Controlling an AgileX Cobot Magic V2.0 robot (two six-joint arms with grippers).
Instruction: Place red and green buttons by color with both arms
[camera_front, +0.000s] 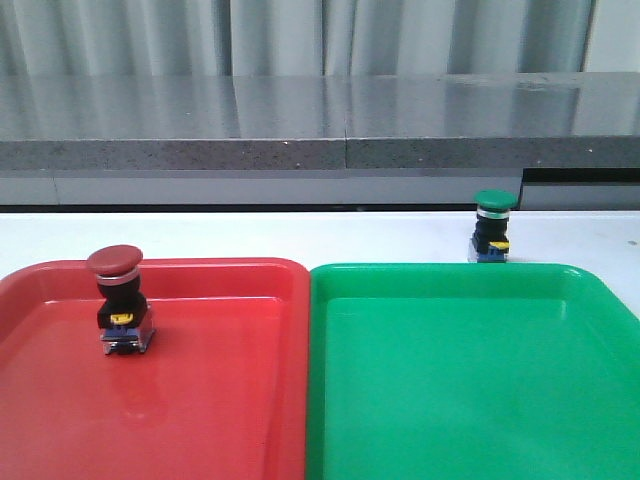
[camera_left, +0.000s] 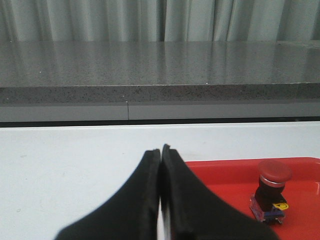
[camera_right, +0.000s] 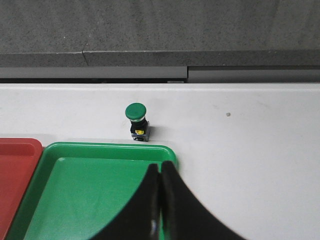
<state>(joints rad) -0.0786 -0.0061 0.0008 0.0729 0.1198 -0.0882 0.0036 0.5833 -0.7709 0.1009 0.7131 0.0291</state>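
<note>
Two trays are lying side by side on the white table (camera_front: 300, 235), edges touching: red tray (camera_front: 230, 400) on my left, green tray (camera_front: 470, 400) on my right. Red button (camera_front: 118, 300) is standing upright inside the red tray, toward its far left part, red cap up, black body w/ yellow tab facing the front cam, base resting on the tray floor. Green button (camera_front: 491, 228) is standing upright on the bare table, just beyond the green tray's far rim, near its right end; not in the tray, and whether its base is touching the rim I can't tell. My left claw (camera_left: 161, 151) is showing in the left wrist cam w/ both black fingers (camera_left: 145, 190) pressed together, clenched on nothing, tips hovering over the white table just beside the red tray's edge; red button is sitting well apart from those tips. My right claw (camera_right: 160, 165) is likewise clenched, fingers meeting along a thin seam, gripping nothing, hanging over the green tray's near-right area; green button is sitting apart, past the far rim. Grey stone ledge (camera_front: 320, 110) is running across behind the table, pale corrugated wall (camera_front: 300, 35) behind that. Neither arm is appearing in the front cam.
</note>
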